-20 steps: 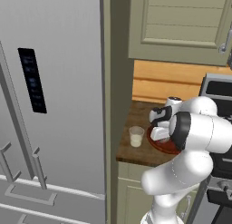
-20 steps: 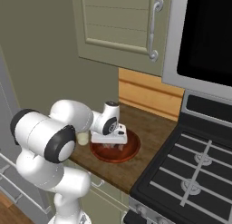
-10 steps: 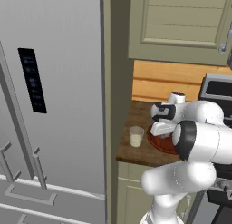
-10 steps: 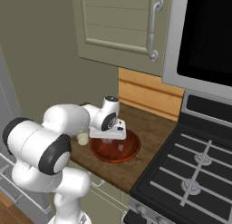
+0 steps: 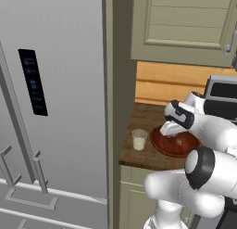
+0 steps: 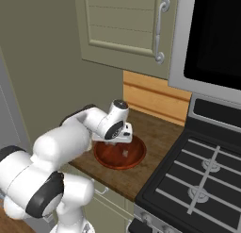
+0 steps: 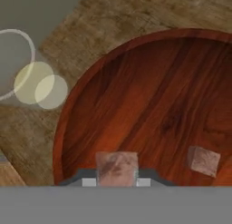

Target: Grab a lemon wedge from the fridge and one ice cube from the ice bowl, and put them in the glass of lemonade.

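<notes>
Hand view looks straight down into the ice bowl [image 7: 149, 100]: the jaws are clamped on one ice cube [image 7: 117, 168], which sits squarely between the two dark fingertips [image 7: 89, 182] at the bottom edge. A second cube [image 7: 204, 160] lies loose on the bowl's floor, apart from the held one and off to its right in this view. The glass of lemonade [image 7: 16, 64] shows at the upper left, outside the bowl's rim and standing on the wooden countertop [image 7: 90, 32].

In the left base view the gripper [image 5: 172, 131] hangs low over the near-left part of the bowl [image 5: 178, 144], and the glass [image 5: 139, 139] stands just beside the bowl, to the gripper's left, near the fridge [image 5: 51, 107] wall. The right base view shows the same hand [image 6: 117, 137] above the bowl [image 6: 120, 154].

What the coming move turns on, I judge, is that sideways offset: the glass lies left of the jaws, across the bowl's rim, so the cube must be lifted clear of the rim and carried leftward until it is over the glass mouth. No lemon wedge is visible; the fridge doors look closed.
</notes>
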